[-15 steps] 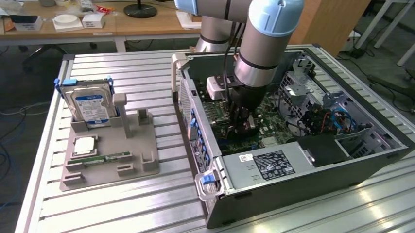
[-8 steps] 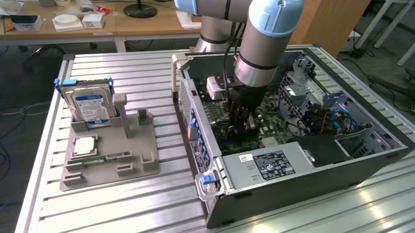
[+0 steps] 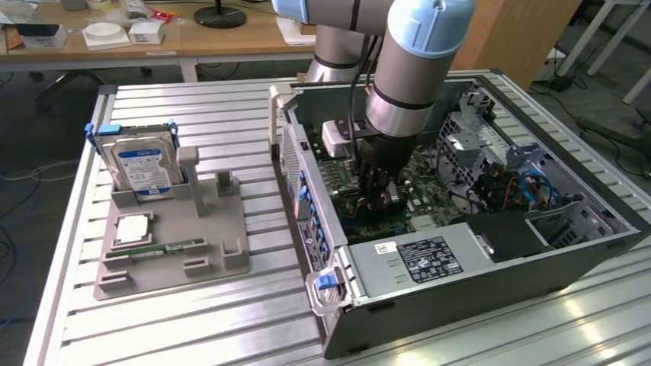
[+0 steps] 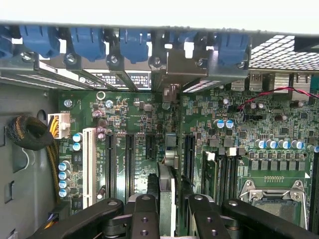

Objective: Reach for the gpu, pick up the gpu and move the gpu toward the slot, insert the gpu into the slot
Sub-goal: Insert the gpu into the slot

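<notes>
Gripper (image 4: 169, 209), fingers clamped on the upright gpu (image 4: 167, 186), hangs low over the motherboard (image 4: 149, 119), slot (image 4: 128, 164) directly beneath the gpu.

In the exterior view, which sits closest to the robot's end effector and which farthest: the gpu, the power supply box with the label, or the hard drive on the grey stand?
1. The gpu: gripped in the end effector, inside the computer case.
2. The power supply box: in the case, nearer the camera.
3. The hard drive: upright on the grey stand, far toward the exterior view's left.
</notes>
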`<action>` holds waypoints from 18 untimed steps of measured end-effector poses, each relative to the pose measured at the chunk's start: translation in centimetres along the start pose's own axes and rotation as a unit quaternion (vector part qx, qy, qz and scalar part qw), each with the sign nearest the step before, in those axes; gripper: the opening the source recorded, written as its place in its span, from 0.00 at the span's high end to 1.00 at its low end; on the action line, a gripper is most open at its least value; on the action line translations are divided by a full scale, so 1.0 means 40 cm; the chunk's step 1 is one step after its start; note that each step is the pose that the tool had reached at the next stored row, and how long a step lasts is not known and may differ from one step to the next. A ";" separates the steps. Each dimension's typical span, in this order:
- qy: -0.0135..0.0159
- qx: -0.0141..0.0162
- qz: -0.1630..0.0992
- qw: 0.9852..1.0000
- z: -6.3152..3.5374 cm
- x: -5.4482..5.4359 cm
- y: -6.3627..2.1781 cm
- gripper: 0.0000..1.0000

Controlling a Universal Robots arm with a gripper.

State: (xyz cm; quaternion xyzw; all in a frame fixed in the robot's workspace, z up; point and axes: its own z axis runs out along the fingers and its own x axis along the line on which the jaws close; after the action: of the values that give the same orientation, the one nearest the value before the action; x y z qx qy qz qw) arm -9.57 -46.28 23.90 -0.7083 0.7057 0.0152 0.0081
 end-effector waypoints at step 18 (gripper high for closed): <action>-0.001 0.000 0.000 1.000 0.011 0.000 0.000 0.73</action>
State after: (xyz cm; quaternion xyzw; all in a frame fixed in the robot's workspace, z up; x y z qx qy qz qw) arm -9.58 -46.28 23.44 -0.7082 0.7058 0.0157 0.0083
